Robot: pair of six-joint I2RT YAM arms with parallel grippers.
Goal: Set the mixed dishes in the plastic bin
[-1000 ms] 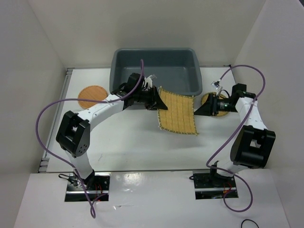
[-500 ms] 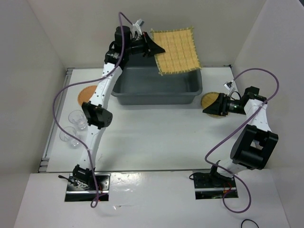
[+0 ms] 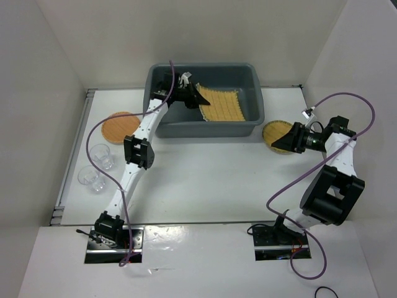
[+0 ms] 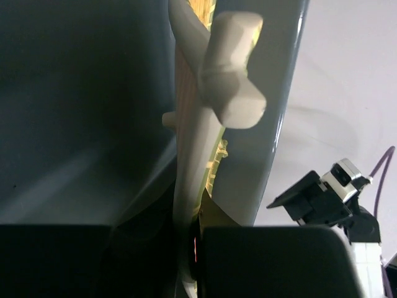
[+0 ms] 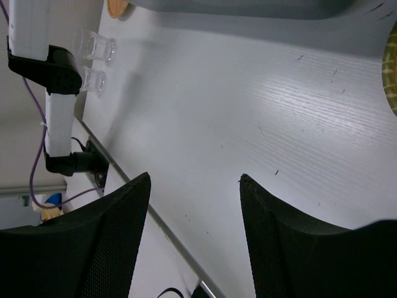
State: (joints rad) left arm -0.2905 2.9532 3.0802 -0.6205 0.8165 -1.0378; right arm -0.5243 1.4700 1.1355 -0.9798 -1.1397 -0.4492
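Glass cups [image 3: 101,156] stand together on the table [image 3: 205,180] by the left arm, untouched. Right gripper [image 3: 280,144], jaws apart and empty, hovers just beside the tan woven disc [image 3: 273,132]; the orange-brown disc [image 3: 120,127] lies left of the plastic bin [image 3: 205,129]. Farthest, the left gripper [image 3: 200,98] is clamped on the bamboo mat [image 3: 223,107], held tilted inside the bin: placing step, with release judged next

The left arm [image 3: 138,152] is stretched almost straight from the near edge of the bench toward the far edge. The left gripper [image 3: 198,97] points right, with its jaws closed on the mat [image 3: 224,107]. The right arm [image 3: 338,162] is folded beside the right edge, and the right gripper [image 3: 280,142] points left with its fingers [image 5: 111,242] wide apart.
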